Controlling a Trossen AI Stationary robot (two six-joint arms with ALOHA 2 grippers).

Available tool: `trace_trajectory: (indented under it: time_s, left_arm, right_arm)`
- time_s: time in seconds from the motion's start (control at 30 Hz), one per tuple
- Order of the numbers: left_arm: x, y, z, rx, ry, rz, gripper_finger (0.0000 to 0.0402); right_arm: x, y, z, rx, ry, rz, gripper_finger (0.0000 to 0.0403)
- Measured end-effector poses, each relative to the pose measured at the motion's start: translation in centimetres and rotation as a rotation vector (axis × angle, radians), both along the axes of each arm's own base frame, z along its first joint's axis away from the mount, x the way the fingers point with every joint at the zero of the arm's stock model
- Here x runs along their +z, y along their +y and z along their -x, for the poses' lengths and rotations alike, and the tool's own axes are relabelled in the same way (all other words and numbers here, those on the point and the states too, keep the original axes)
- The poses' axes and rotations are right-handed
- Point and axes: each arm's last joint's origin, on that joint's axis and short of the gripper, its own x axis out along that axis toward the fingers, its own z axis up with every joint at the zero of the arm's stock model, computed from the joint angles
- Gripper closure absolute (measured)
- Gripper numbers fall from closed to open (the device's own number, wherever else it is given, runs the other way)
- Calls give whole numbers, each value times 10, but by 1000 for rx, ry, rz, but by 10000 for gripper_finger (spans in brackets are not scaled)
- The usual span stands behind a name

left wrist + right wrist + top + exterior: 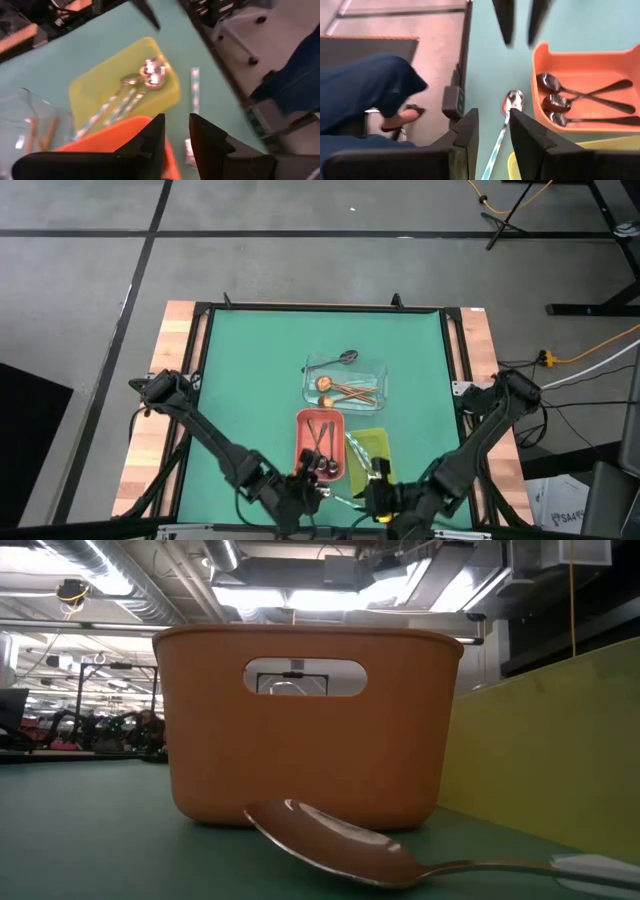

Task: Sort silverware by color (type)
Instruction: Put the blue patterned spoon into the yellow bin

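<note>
The green tabletop (250, 360) carries three rectangular bins just ahead of both sets of jaws. The clear plastic tray (378, 370), farthest from the jaws, holds copper-gold spoons (345, 389), with one dark spoon (343, 357) lying across its far rim. The red-orange plastic tray (303, 420) sits nearer and holds three black spoons (580, 102). The yellow-green plastic tray (100, 80) beside it holds shiny silver spoons (145, 75) with pale patterned handles. The left gripper (175, 135) hangs high over the near end of the red-orange tray, jaws narrow and empty. The right gripper (492, 131) hovers near it, jaws narrowly parted, empty, directly above a loose silver spoon with a pale patterned handle (506, 117), which lies flat on the tabletop between the jaws and the red-orange tray's near wall. That spoon looks light, stiff and slippery, lying nearly flush with the mat; pinching across the slim handle near its middle seems the safest hold, since the rounded bowl would likely slide out.
</note>
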Motion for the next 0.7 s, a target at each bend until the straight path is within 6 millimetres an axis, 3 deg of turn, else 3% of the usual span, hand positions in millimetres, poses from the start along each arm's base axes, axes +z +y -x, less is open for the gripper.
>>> trace_trajectory:
  time_s: [0.33,0.7]
  left_arm:
    - [0,-28,22,47,-1,138,319]
    - [1,-32,25,53,-19,139,319]
  right_arm:
    - [-51,17,-18,-80,81,9,303]
    - [-83,34,-15,-137,162,-46,303]
